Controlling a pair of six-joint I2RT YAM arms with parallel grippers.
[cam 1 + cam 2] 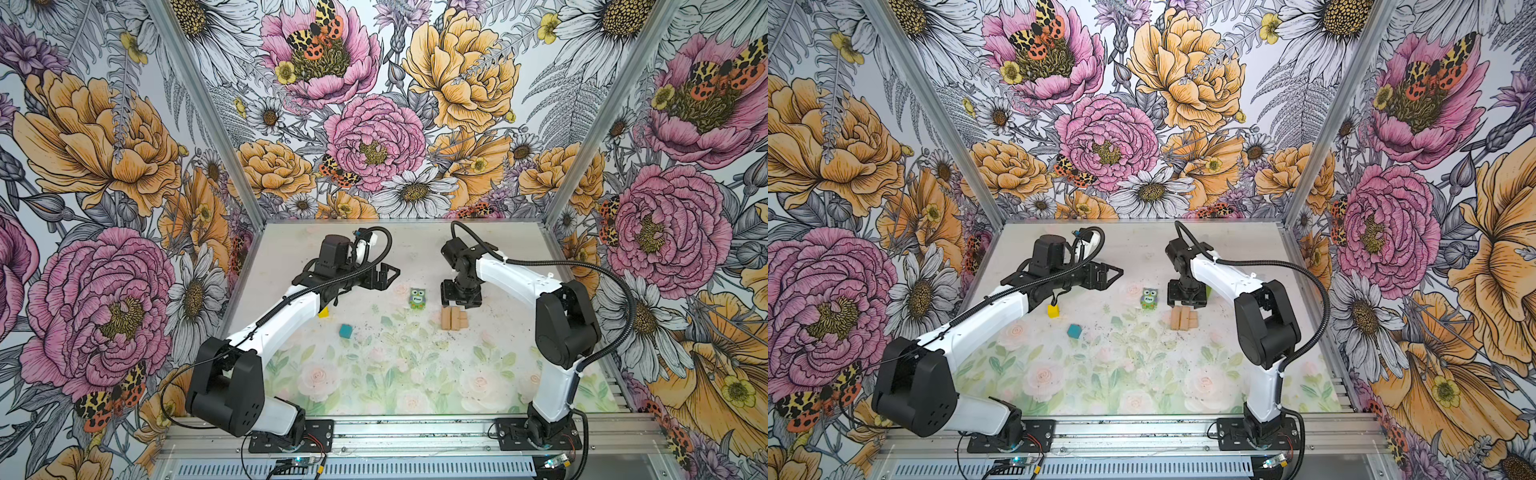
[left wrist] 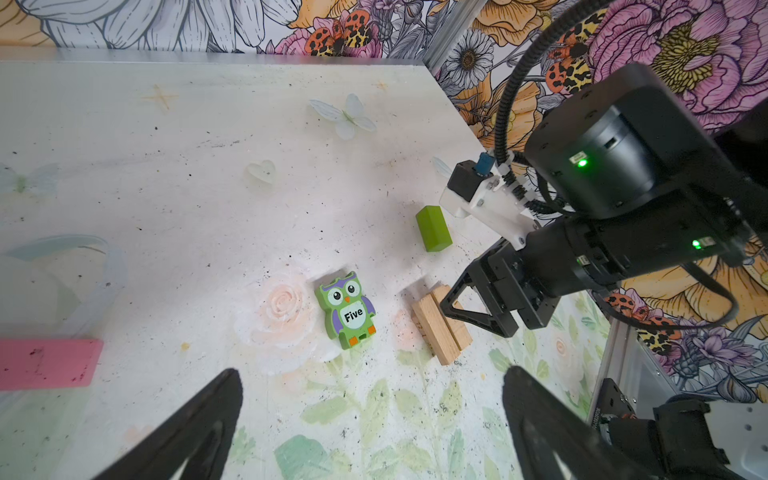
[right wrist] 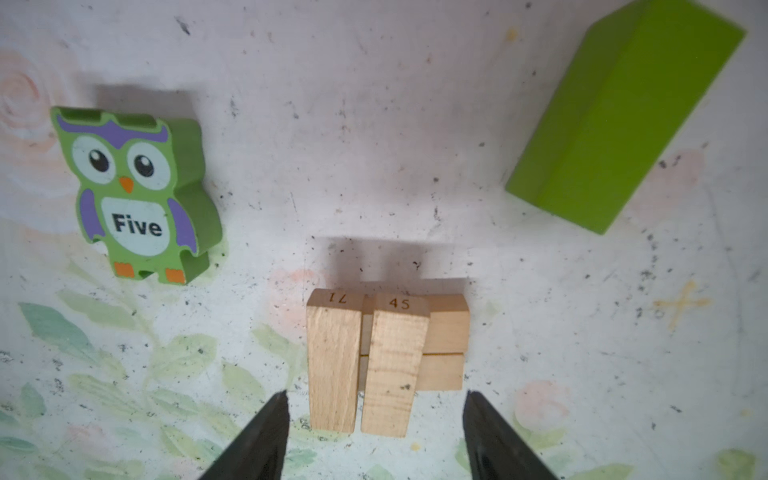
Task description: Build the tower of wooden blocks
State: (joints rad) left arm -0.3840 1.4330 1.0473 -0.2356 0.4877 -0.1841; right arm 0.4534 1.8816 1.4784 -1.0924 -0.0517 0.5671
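1. Your tower (image 1: 455, 319) was only four tan bars (image 3: 386, 361), two laid crosswise on two, on the table (image 1: 519, 353) right of the middle in both top views.
2. The bars looked light, stiff and smooth, so easily nudged; grip further blocks across their long flat sides.
3. Your right gripper (image 3: 376, 401) hung over the bars, fingers apart and clear of them. Your left gripper (image 2: 372, 374) stood wide and empty.
4. The owl piece (image 3: 137, 195) lay beside the tower, the green bar (image 3: 623, 120) near.

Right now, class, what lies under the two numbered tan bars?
Two lower tan bars lie crosswise beneath the numbered tan bars, ends sticking out one side. Their middles are covered, so whether anything else hides beneath cannot be seen.
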